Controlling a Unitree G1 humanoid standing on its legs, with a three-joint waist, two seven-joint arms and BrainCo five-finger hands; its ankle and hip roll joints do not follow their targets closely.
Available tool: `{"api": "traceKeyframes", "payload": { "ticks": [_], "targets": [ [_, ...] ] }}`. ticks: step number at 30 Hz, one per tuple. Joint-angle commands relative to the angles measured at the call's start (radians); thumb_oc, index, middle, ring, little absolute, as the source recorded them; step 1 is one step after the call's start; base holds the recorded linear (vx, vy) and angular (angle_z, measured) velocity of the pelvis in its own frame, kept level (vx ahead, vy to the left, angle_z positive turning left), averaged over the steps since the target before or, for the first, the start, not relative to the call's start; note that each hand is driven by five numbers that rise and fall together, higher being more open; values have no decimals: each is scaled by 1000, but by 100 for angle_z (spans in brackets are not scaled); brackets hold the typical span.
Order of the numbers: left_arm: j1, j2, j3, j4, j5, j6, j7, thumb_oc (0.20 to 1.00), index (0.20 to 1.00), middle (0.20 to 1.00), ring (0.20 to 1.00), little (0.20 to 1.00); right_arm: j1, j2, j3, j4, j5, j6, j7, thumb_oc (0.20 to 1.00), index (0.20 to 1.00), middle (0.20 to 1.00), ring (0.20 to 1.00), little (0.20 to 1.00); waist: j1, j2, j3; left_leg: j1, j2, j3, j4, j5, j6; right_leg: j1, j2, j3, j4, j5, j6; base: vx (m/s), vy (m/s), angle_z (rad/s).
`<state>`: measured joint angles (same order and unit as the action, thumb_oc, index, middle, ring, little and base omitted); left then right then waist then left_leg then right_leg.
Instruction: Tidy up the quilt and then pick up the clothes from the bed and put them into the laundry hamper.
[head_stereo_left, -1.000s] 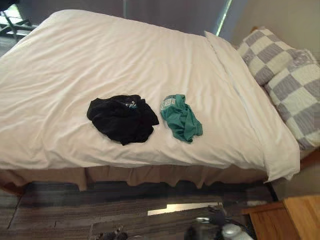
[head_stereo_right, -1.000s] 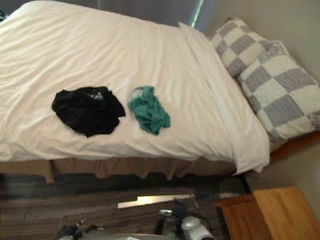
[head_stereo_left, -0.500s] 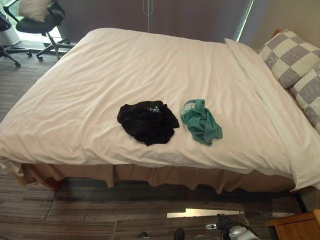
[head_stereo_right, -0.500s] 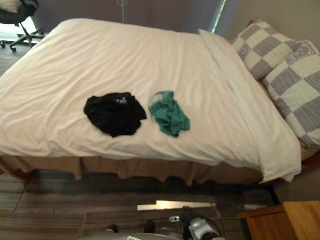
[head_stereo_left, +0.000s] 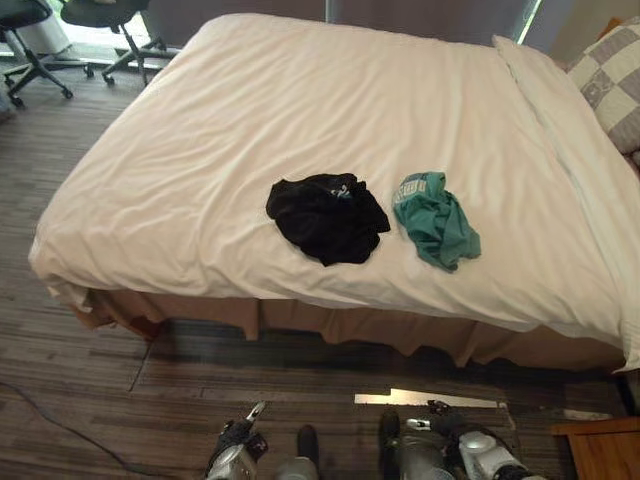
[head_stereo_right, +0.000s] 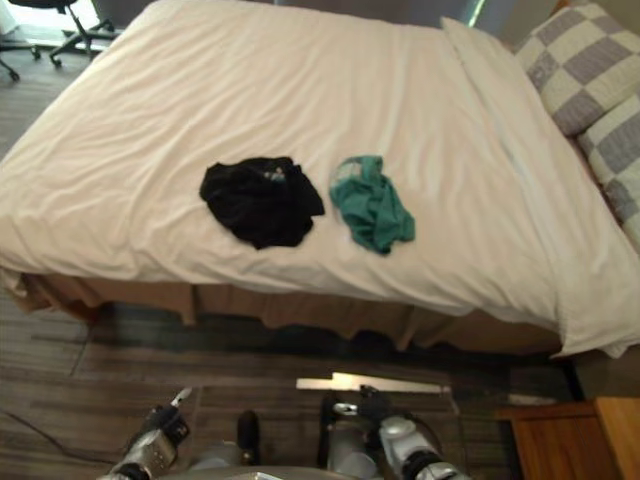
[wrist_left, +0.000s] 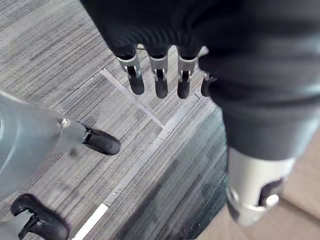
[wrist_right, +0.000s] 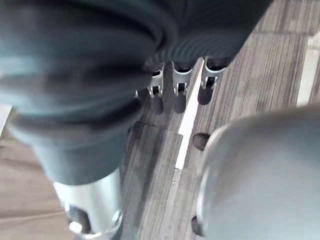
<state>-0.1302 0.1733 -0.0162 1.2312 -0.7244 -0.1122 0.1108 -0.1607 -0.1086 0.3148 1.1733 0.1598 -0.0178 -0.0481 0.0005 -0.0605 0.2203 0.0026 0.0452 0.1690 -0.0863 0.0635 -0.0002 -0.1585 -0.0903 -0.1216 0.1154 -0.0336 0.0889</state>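
Lying on quilt (head_stereo_left: 300, 110): clothes (head_stereo_left: 327, 216).

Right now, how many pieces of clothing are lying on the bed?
2. A black garment lies near the quilt's front edge; a green garment sits just to its right, apart from it. More could be hidden under the quilt.

1. No text, label, number or sign can be read anywhere on the bed (head_stereo_left: 300, 90) or the floor (head_stereo_left: 60, 380).
2. The green garment (head_stereo_left: 435, 215) carries a pale patch with marks near its upper edge, too small to make out.
3. The black garment (head_stereo_left: 325, 215) shows a small light spot at its top, with no legible print.
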Motion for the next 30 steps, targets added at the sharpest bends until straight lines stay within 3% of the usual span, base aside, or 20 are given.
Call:
{"api": "traceKeyframes", "payload": {
  "ticks": [1, 7, 8, 9, 12, 13, 14, 15, 16, 17, 18, 19, 21, 22, 23, 25, 28, 30],
  "targets": [
    [-6, -6, -1, 8, 25, -17, 6, 1000, 1000, 1000, 1000, 1000, -25, -18, -10, 15, 66, -23, -27, 1000, 1000, 1000, 1000, 1000, -12, 8, 57, 32, 0, -23, 15, -75, -19, 124, -4, 18, -104, -35, 9, 264, -72, 19],
    [31, 5, 100, 59, -50, -21, 34, 1000, 1000, 1000, 1000, 1000, -5, -60, -108, -49, 152, -60, -37, 1000, 1000, 1000, 1000, 1000, -38, 27, 51, 87, 20, 20, -1, -122, -25, 38, -34, -88, 49, -31, 49, 167, -44, -5],
    [37, 16, 125, 84, -59, -20, 42, 1000, 1000, 1000, 1000, 1000, 0, -75, -133, -67, 170, -69, -46, 1000, 1000, 1000, 1000, 1000, -50, 28, 53, 92, 25, 27, -1, -127, -32, 22, -37, -103, 14, -13, 48, 316, -172, -36],
    [63, 41, 154, 130, -49, -21, 50, 1000, 1000, 1000, 1000, 1000, 49, -115, -188, -120, 189, -92, -71, 1000, 1000, 1000, 1000, 1000, -74, 23, 50, 112, 32, 32, -1, -148, -50, 27, -37, -118, -101, -9, 37, 399, -217, -31],
    [98, 67, 211, 164, -51, -34, 94, 1000, 1000, 1000, 1000, 1000, 84, -165, -214, -224, 163, -123, -129, 1000, 1000, 1000, 1000, 1000, -77, 12, 35, 118, 43, 44, 30, -160, -73, 70, -38, -116, -174, 28, 32, 263, -144, 2],
    [131, 73, 239, 176, -57, -39, 107, 1000, 1000, 1000, 1000, 1000, 93, -197, -233, -262, 157, -132, -158, 1000, 1000, 1000, 1000, 1000, -79, 10, 35, 113, 47, 52, 90, -181, -79, 93, -32, -114, -193, 24, 26, 236, -98, -4],
    [153, 98, 308, 161, -98, -66, 156, 1000, 1000, 1000, 1000, 1000, 101, -272, -276, -397, 154, -145, -202, 1000, 1000, 1000, 1000, 1000, -77, 0, 39, 61, 46, 43, 253, -196, -100, 141, -19, -95, -203, -2, 4, 251, -138, -16],
    [134, 120, 311, 133, -104, -87, 192, 1000, 1000, 1000, 1000, 1000, 101, -292, -291, -432, 145, -146, -225, 1000, 1000, 1000, 1000, 1000, -70, -13, 56, 3, 52, 29, 341, -171, -113, 158, -18, -93, -203, -13, -7, 153, -94, -31],
    [132, 120, 310, 133, -104, -86, 193, 1000, 1000, 1000, 1000, 1000, 101, -291, -292, -434, 144, -145, -225, 1000, 1000, 1000, 1000, 1000, -71, -15, 54, -5, 50, 27, 345, -168, -112, 153, -20, -94, -203, -10, -7, 115, -3, -36],
    [129, 177, 348, 71, -108, -119, 256, 1000, 1000, 1000, 1000, 1000, 107, -340, -319, -523, 106, -142, -267, 1000, 1000, 1000, 1000, 1000, -76, -13, 53, -46, 90, 62, 263, -156, -105, 168, -25, -113, -203, -23, -1, 191, 72, -23],
    [125, 221, 375, 64, -82, -128, 308, 1000, 1000, 1000, 1000, 1000, 130, -361, -341, -541, 88, -134, -282, 1000, 1000, 1000, 1000, 1000, -84, -6, 47, -16, 103, 81, 210, -146, -111, 186, -24, -109, -203, -28, 2, 194, 72, -3],
    [124, 222, 375, 63, -81, -128, 309, 1000, 1000, 1000, 1000, 1000, 130, -360, -342, -543, 87, -134, -282, 1000, 1000, 1000, 1000, 1000, -83, -8, 47, -15, 100, 83, 204, -139, -110, 183, -25, -109, -203, -25, 1, 160, 87, 8],
    [195, 339, 431, -46, 41, -151, 375, 1000, 1000, 1000, 1000, 1000, 204, -406, -404, -638, 68, -134, -272, 1000, 1000, 1000, 1000, 1000, -101, 23, 10, 68, 114, 121, 68, -107, -108, 202, -12, -117, -203, -27, 13, 228, 135, -9],
    [197, 338, 432, -50, 43, -150, 378, 1000, 1000, 1000, 1000, 1000, 207, -405, -405, -641, 67, -133, -272, 1000, 1000, 1000, 1000, 1000, -101, 22, 8, 68, 113, 122, 61, -99, -107, 199, -13, -117, -203, -24, 12, 245, 140, -11],
    [223, 411, 472, -130, 129, -148, 404, 1000, 1000, 1000, 1000, 1000, 250, -439, -458, -707, 37, -124, -279, 1000, 1000, 1000, 1000, 1000, -111, 33, -13, 108, 109, 144, 13, -84, -112, 207, -16, -119, -203, -23, 22, 81, 57, -4],
    [241, 434, 489, -181, 180, -144, 423, 1000, 1000, 1000, 1000, 1000, 267, -445, -477, -744, 13, -113, -280, 1000, 1000, 1000, 1000, 1000, -112, 36, -23, 118, 106, 151, 4, -82, -110, 207, -18, -116, -203, -17, 25, 101, 72, 7],
    [270, 551, 576, -346, 306, -153, 474, 1000, 1000, 1000, 1000, 1000, 288, -475, -536, -805, -63, -92, -299, 1000, 1000, 1000, 1000, 1000, -113, 50, -35, 146, 98, 153, -1, -104, -107, 224, -33, -115, -203, -15, 40, 104, 74, 14],
    [276, 570, 596, -385, 335, -152, 484, 1000, 1000, 1000, 1000, 1000, 281, -470, -543, -822, -65, -92, -299, 1000, 1000, 1000, 1000, 1000, -114, 49, -37, 145, 93, 153, -1, -104, -104, 220, -40, -116, -203, -8, 43, 30, 46, 8]
  ]
}}
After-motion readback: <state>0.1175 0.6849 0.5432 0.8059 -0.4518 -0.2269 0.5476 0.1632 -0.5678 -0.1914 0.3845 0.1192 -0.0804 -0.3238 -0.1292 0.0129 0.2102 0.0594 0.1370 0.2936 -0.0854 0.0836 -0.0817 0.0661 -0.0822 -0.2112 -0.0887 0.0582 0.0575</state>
